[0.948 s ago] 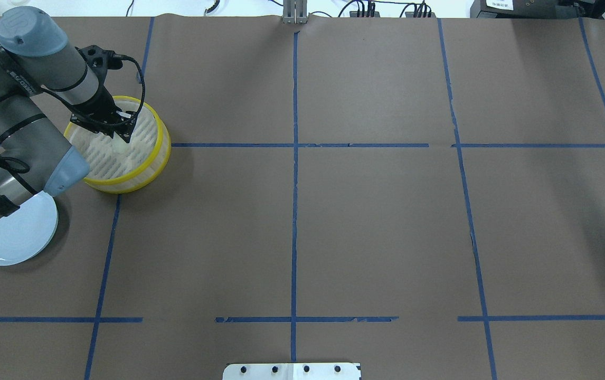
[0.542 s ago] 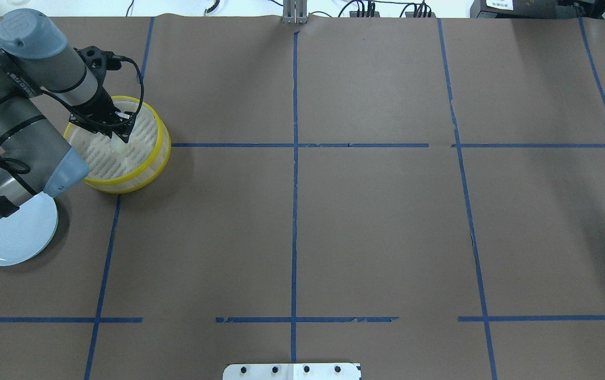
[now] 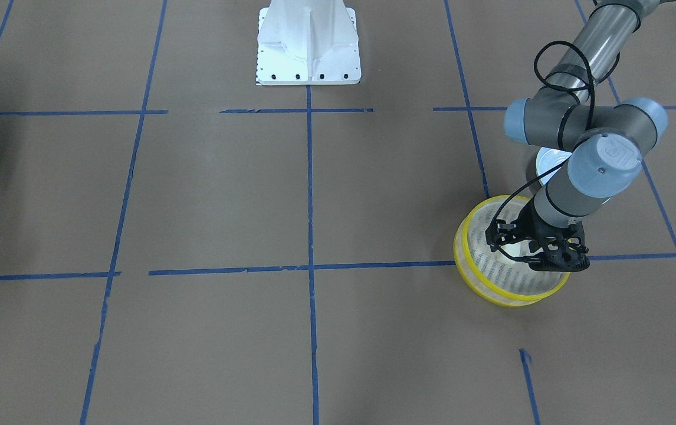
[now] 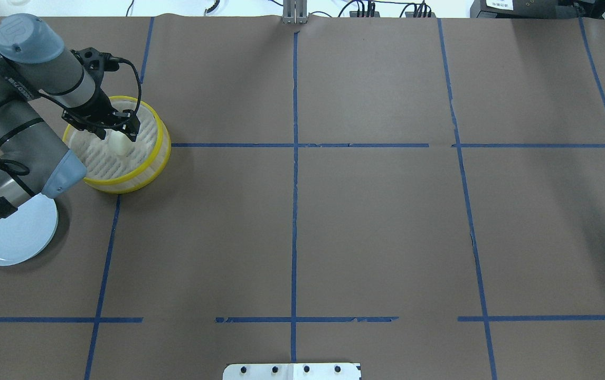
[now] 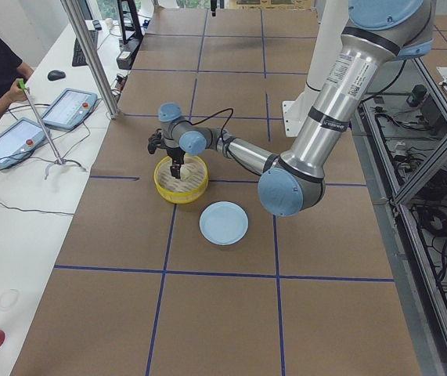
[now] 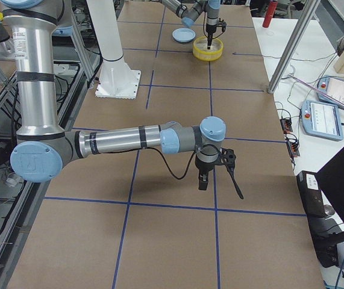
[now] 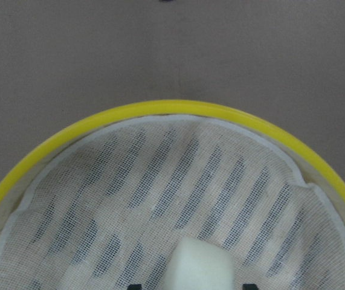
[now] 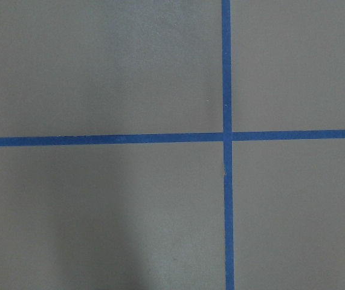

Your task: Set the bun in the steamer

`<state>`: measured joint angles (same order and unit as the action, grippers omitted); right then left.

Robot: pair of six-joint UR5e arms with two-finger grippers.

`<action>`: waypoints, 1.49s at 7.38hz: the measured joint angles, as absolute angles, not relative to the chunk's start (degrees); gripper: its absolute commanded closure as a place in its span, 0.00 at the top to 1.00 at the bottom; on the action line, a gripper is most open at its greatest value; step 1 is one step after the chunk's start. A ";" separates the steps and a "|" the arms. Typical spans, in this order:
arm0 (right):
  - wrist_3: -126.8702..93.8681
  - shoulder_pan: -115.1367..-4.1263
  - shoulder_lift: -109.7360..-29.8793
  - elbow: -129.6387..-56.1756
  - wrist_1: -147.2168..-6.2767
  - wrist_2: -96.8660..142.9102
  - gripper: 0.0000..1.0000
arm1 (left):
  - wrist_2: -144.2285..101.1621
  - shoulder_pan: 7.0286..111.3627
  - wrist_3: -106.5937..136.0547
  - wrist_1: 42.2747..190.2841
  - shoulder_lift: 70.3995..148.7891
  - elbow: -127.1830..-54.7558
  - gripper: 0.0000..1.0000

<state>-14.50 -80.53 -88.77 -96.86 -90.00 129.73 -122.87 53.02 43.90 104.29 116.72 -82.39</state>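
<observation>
Overhead exterior view has the left arm (image 4: 15,124) bent in from the left edge, wrist pointing down over the steamer (image 4: 123,183). Under it, brown paper (image 4: 376,221) crossed by blue tape (image 4: 294,211) covers the surface (a pale blue plate (image 4: 12,243) lies nearby). The left gripper (image 4: 117,135) stands spread, clear of the bun (image 4: 118,144), which rests on the steamer's mesh floor. Whether the right gripper (image 6: 214,177) is spread cannot be told.

Bun (image 4: 118,143) in steamer (image 4: 123,186); plate (image 4: 12,243) near it, closer to robot's base (image 3: 308,44).
</observation>
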 measured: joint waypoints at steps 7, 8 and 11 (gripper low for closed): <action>-14.50 -80.60 -88.77 -96.85 -90.00 129.73 1.00 | -127.32 65.58 42.45 100.36 109.41 -96.77 1.00; -14.50 -80.60 -88.77 -96.86 -90.00 129.73 1.00 | -128.59 70.30 36.70 98.91 106.51 -97.63 1.00; -14.50 -80.58 -88.77 -96.86 -90.00 129.73 1.00 | -129.74 82.53 11.15 97.87 93.20 -96.87 1.00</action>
<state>-14.50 -80.58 -88.77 -96.86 -90.00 129.73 -129.74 82.53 11.15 97.87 93.20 -96.87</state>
